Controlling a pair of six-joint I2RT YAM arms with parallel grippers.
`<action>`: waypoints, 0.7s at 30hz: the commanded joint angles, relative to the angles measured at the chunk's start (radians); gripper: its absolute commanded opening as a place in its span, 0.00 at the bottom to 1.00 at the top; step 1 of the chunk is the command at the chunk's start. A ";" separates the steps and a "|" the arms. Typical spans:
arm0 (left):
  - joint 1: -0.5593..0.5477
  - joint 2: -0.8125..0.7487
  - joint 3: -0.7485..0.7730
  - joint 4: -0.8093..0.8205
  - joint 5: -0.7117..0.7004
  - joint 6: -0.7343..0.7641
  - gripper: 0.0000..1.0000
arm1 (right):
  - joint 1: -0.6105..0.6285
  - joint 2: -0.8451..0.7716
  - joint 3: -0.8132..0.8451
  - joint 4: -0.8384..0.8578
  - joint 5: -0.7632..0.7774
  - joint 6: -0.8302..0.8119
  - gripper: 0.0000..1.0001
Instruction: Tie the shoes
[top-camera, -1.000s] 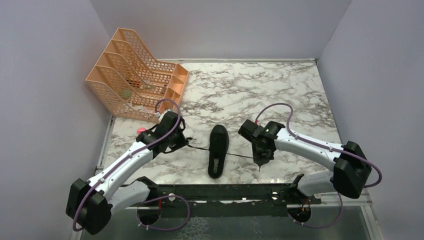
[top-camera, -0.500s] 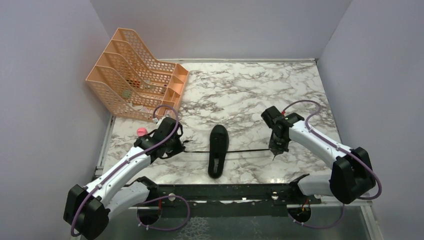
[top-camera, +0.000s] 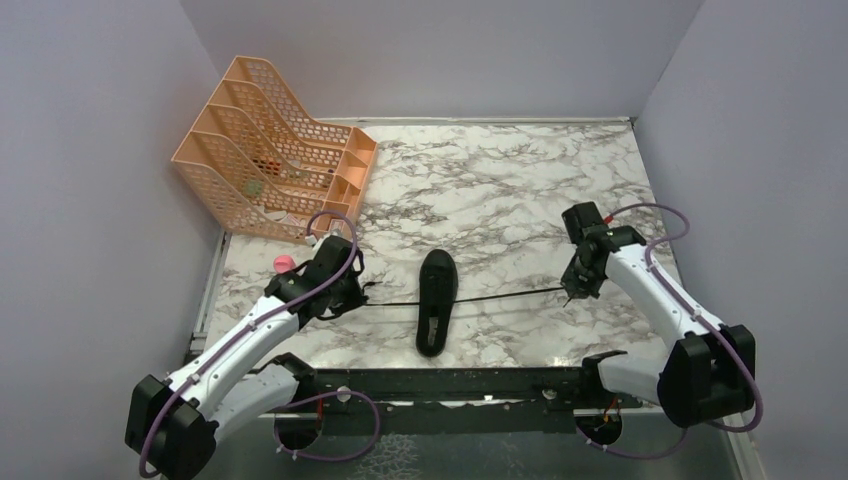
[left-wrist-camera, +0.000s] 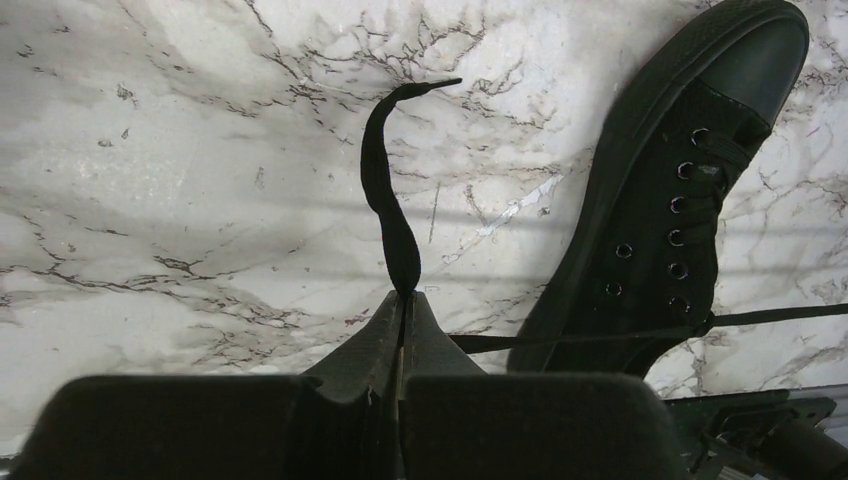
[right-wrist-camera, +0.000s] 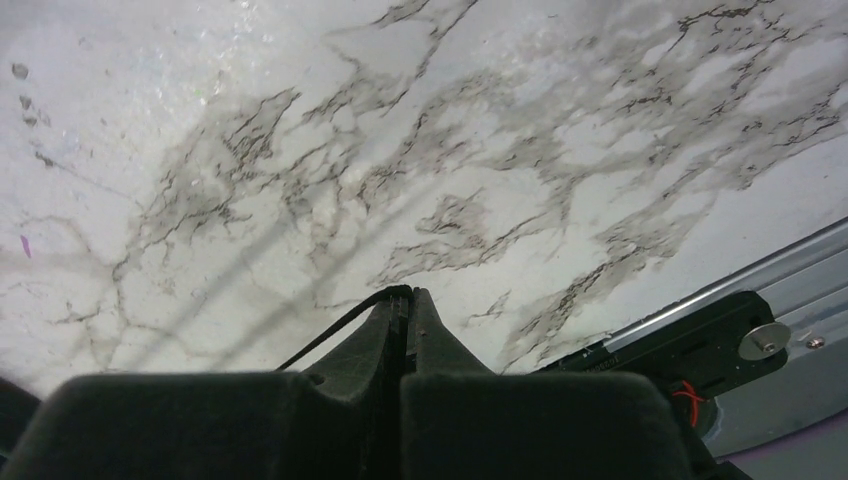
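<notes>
The black shoe (top-camera: 436, 300) lies on the marble table, toe pointing away; it also shows in the left wrist view (left-wrist-camera: 668, 200). My left gripper (top-camera: 362, 290) is shut on the left lace (left-wrist-camera: 385, 200), whose free end curls past the fingertips (left-wrist-camera: 388, 320). A taut stretch of lace (left-wrist-camera: 600, 335) runs from the gripper to the shoe. My right gripper (top-camera: 570, 290) is shut on the right lace (top-camera: 505, 296), pulled taut to the right of the shoe; in the right wrist view the lace (right-wrist-camera: 340, 328) enters the closed tips (right-wrist-camera: 405, 300).
An orange mesh file rack (top-camera: 270, 150) stands at the back left. A small pink object (top-camera: 282, 263) lies near the left edge. A black rail (top-camera: 450, 385) runs along the near table edge, also in the right wrist view (right-wrist-camera: 690, 335). Grey walls surround the table.
My right gripper has moved right and away from the shoe, drawing its lace out long and taut. My left gripper has shifted slightly left, still holding its lace. The shoe has stayed put.
</notes>
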 joint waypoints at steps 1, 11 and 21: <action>0.006 0.004 0.034 -0.027 -0.044 0.036 0.00 | -0.089 -0.008 -0.031 0.052 -0.048 -0.014 0.01; 0.010 0.028 0.051 -0.015 -0.035 0.071 0.00 | -0.125 -0.008 -0.036 0.180 -0.101 -0.071 0.01; 0.010 0.005 0.098 0.015 0.081 0.104 0.44 | -0.043 -0.059 0.079 0.153 -0.407 -0.389 0.57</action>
